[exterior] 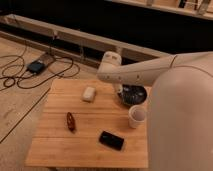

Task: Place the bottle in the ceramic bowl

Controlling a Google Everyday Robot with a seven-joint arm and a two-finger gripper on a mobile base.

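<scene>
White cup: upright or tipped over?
Upright: the white cup stands mouth-up on the wooden table, beside the ceramic bowl where the gripper hangs.

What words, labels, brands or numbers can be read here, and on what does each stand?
None can be read.
No marks visible on the white cup, white block, black flat slab or dark-red oblong.
The ceramic bowl: plain, dark.
The hand, at the bowl's left rim below the arm: no label shows.

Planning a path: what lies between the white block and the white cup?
Only bare tabletop, in the camera view. The gripper hangs at the ceramic bowl's rim.
</scene>
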